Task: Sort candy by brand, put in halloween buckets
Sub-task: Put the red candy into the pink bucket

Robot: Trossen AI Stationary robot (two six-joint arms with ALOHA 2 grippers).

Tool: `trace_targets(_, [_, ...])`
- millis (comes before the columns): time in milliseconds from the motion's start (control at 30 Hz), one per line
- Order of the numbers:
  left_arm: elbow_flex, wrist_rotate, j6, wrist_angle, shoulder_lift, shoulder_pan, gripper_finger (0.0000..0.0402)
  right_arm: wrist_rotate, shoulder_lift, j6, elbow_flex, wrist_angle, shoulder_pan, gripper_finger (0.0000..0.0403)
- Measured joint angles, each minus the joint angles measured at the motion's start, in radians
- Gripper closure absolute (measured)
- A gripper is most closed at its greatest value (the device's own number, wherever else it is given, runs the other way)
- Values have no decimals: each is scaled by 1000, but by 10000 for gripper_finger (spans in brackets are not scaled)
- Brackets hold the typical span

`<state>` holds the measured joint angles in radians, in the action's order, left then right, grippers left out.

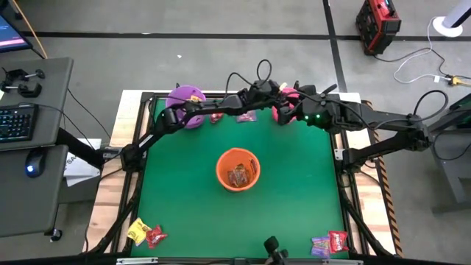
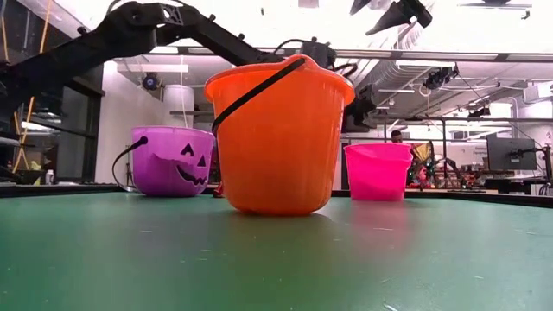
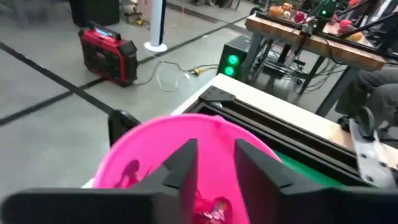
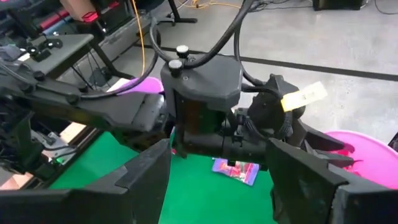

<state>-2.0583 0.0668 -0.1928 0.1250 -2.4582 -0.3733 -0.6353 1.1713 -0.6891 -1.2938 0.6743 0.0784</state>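
My left gripper (image 3: 216,163) hangs open above the mouth of the pink bucket (image 3: 143,146), which stands at the table's far edge (image 1: 282,110). A red packet (image 3: 211,210) lies inside the bucket, below the gap between the fingers. My right gripper (image 4: 217,186) is part open just right of the pink bucket, facing the left arm's wrist. The purple bucket (image 1: 185,98) stands at the far left. The orange bucket (image 1: 238,169) stands mid-table with gold-brown candy (image 1: 238,177) in it. Two packets (image 1: 246,115) (image 1: 217,116) lie between the purple and pink buckets.
Loose candy lies at the near corners: a yellow packet (image 1: 137,232) and a red one (image 1: 155,236) on the left, a purple one (image 1: 321,245) and a red one (image 1: 337,240) on the right. Both arms crowd the far edge. Green mat shows around the orange bucket (image 2: 278,138).
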Motion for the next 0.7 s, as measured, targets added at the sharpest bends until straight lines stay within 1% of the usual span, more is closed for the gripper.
trace_targets(100, [-37,7,12,-47,2,-1,256,0,-2,19,0,0,0,148])
trace_targets(233, [-110,8,35,-236,51,-13,206,0,-25,55,0,0,0,148])
trace_targets(267, [-125,-1,51,-311,76,-19,197,-1,-36,68,0,0,0,148])
trace_targets(400, [-153,-53,122,-569,184,-43,182,-1,-79,120,-1,21,0,148])
trace_targets(500, [-151,-117,134,-727,269,-55,182,22,-101,129,-1,99,0,148])
trace_targets(567, [-133,-151,135,-800,331,-50,184,109,-103,130,-1,188,0,148])
trace_targets(633, [-91,-161,140,-822,395,-32,186,241,-95,128,6,305,-5,148])
trace_targets(700, [-19,-161,142,-804,469,-8,187,382,-93,105,59,375,-32,148])
